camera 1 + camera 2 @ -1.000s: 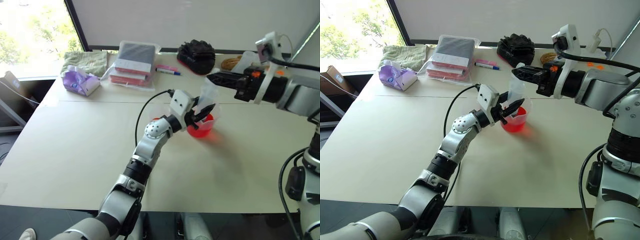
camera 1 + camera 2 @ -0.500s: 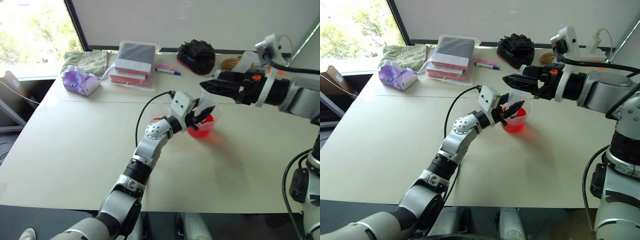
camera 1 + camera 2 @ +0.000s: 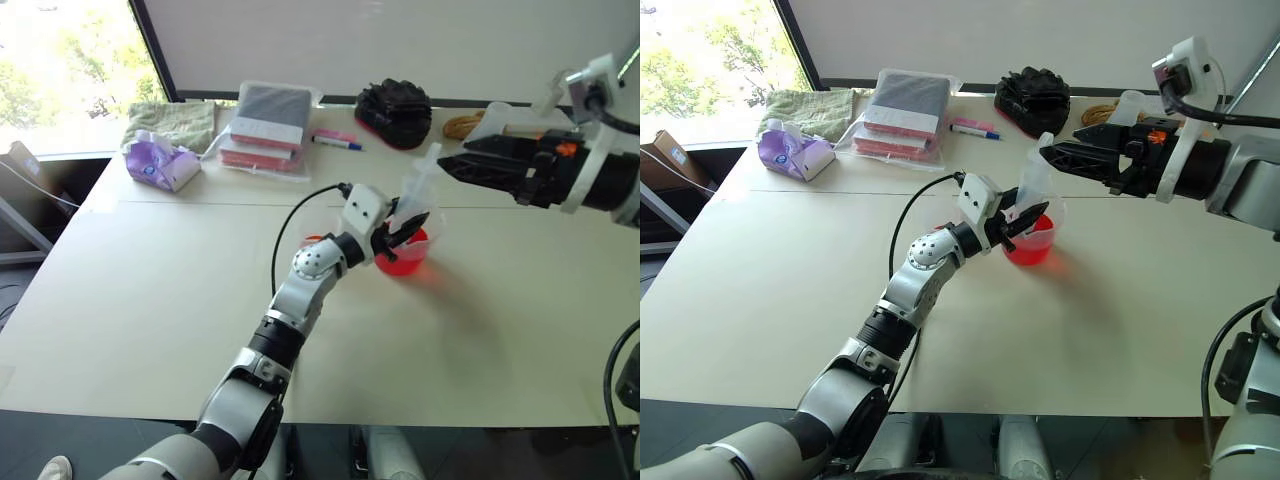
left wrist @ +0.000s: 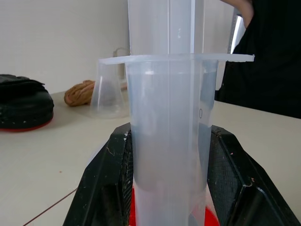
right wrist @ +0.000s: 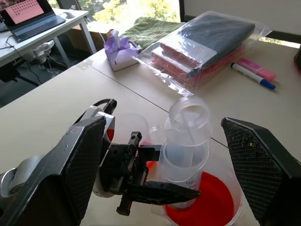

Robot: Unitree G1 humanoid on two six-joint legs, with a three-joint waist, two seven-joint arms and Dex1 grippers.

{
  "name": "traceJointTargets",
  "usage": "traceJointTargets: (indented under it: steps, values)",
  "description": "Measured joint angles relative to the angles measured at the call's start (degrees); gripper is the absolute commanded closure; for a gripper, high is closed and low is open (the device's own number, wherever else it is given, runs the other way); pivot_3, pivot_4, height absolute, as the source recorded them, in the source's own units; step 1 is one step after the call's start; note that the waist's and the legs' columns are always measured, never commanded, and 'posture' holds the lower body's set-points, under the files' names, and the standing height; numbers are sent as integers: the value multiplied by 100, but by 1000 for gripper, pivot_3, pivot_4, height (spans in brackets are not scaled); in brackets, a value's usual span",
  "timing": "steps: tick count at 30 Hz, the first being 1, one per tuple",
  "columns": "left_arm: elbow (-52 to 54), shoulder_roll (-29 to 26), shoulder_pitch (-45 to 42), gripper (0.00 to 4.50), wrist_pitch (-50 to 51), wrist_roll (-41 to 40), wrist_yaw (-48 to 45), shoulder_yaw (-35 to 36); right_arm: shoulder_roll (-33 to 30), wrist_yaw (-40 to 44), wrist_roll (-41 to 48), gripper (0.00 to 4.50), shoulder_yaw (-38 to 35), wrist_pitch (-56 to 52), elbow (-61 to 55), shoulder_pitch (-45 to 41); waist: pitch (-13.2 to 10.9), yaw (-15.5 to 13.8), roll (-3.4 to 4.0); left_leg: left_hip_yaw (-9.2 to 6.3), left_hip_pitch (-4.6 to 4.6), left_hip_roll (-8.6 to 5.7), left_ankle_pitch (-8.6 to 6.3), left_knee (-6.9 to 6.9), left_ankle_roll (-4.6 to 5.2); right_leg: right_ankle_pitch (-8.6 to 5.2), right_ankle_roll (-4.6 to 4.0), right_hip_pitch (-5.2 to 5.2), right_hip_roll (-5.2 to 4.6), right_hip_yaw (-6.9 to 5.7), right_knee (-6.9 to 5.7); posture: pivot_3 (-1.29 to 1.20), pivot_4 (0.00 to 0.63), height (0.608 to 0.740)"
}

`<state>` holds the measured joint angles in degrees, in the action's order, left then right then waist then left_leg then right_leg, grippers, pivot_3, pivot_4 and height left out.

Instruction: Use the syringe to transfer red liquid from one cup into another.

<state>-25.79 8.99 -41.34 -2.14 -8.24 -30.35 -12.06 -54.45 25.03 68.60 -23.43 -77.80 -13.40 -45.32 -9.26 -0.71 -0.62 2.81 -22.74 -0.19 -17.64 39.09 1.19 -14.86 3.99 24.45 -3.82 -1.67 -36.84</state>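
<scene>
syringe (image 4: 167,132): clear plastic tube, flat flange at top, white plunger up above; upright over beaker, lower end below view in left wrist cam, tip hidden
markings: "100" printed on syringe barrel in right wrist cam, other digits too small to read
left gripper (image 3: 405,228): black fingers clamped on syringe barrel, one each side
right gripper (image 3: 1058,155): fingers wide apart, nothing between, just beside plunger top, not touching
beaker (image 3: 1035,240): wide clear plastic, rim partly behind left gripper; spout not made out
red liquid (image 5: 207,202): translucent red-orange, pooled in beaker bottom
small cup (image 4: 107,92): narrow clear plastic, at far table edge next to brown cord bundle (image 4: 80,92); contents can't tell
table (image 3: 150,300): pale matte top, seam across
marker pen (image 5: 254,75): white body, blue end, pink beside; lettering unreadable
bagged stack (image 3: 268,127): clear wrap over grey and red flat items, labels unreadable
tissue pack (image 3: 160,163): purple, crumpled
green cloth (image 3: 175,122): soft, folded
black item (image 3: 393,110): lumpy, red edge, identity unclear
laptop (image 5: 33,12): open on side desk, pink screen, text illegible
</scene>
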Motion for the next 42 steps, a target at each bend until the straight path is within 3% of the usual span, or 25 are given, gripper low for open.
traceJointTargets:
  steps: [16,25,35,42]
  values:
    - [986,-172,-927,2780,928,-1150,-408,744,-17,-176,201,401,-3,127,-101,164,0,-6,0,-3,-15,-1,-1,1,1,0,1,5,1,-7,9,0,150,740]
    - [1319,-1081,-1496,2780,1319,-1685,-437,1533,-16,-93,195,401,96,232,-45,140,0,-2,0,-3,-14,-1,-1,1,1,1,1,5,6,-7,9,0,150,740]
    - [2317,-1835,-372,2780,2169,-2005,-566,1586,48,242,-47,401,569,403,227,-118,0,-3,0,-4,-15,-1,0,4,1,1,1,5,4,-7,9,0,150,740]
    - [2332,-2030,-168,2780,1986,-1842,-679,1551,301,389,-222,401,811,519,300,-419,0,-2,0,-4,-14,-1,0,4,1,1,0,5,2,-7,10,0,150,740]
